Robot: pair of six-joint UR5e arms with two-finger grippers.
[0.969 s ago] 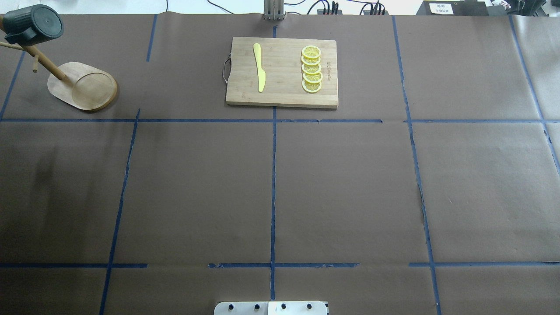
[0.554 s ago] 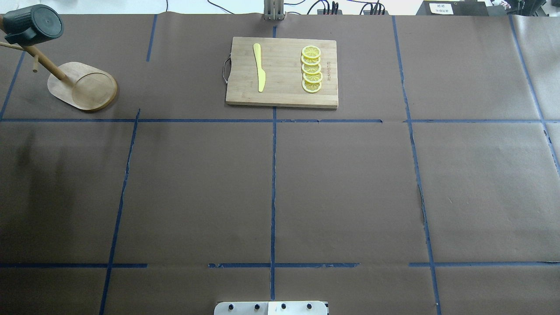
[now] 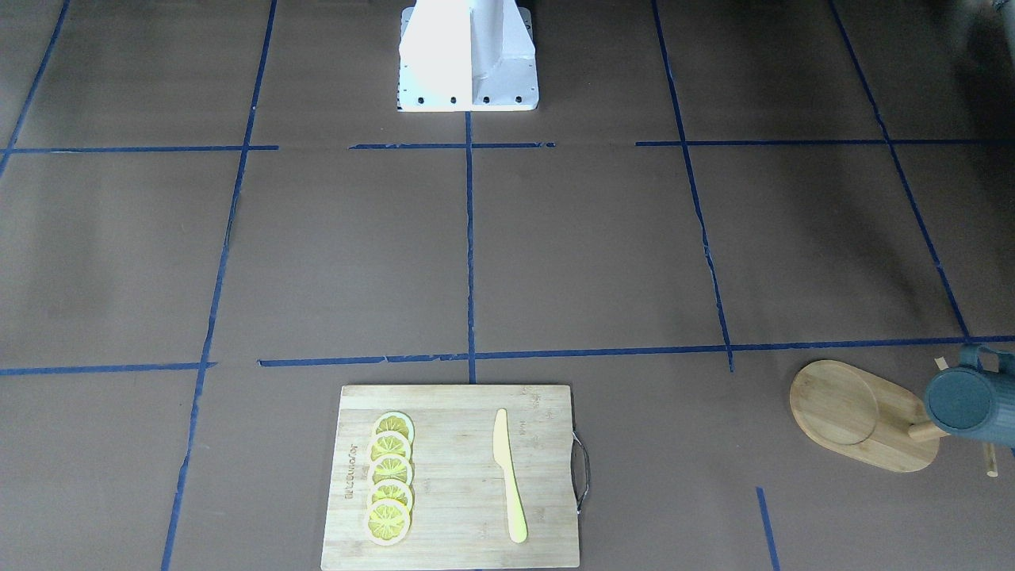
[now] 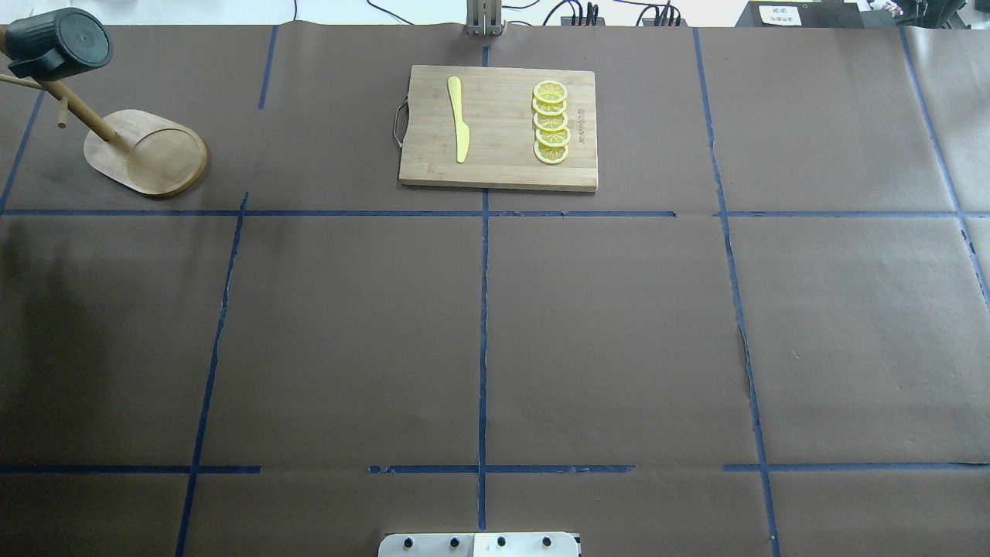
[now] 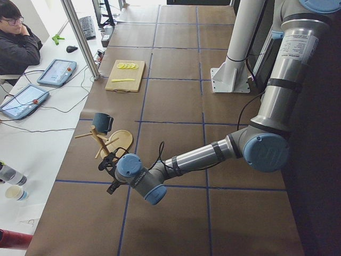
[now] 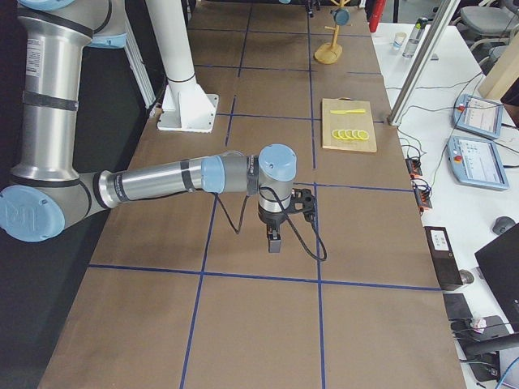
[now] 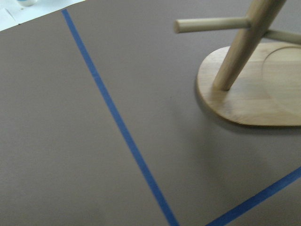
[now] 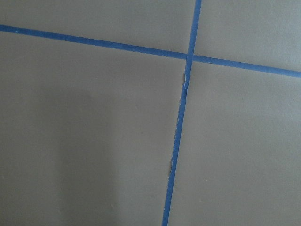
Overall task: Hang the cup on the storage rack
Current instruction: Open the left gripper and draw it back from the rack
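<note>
The dark teal-grey cup [image 4: 58, 42] hangs on a peg of the bamboo storage rack [image 4: 147, 151] at the table's far left, bottom outward. Both show in the front-facing view, the cup [image 3: 971, 404] beside the rack's oval base [image 3: 860, 412], and in the exterior left view [image 5: 102, 122]. The left wrist view shows the rack's pole [image 7: 244, 44], pegs and base only. My left gripper [image 5: 106, 162] shows only in the exterior left and right views, near the rack's base, apart from the cup; it is open. My right gripper [image 6: 274, 243] points down over bare table; it is open.
A bamboo cutting board [image 4: 499, 128] with a metal handle lies at the far middle, bearing a yellow knife [image 4: 459, 116] and several lemon slices [image 4: 551, 122]. Blue tape lines cross the brown paper cover. A person sits at a side desk [image 5: 16, 37].
A faint shadow on the table's left part has drifted toward the left edge. The cup, rack and cutting board have not moved.
</note>
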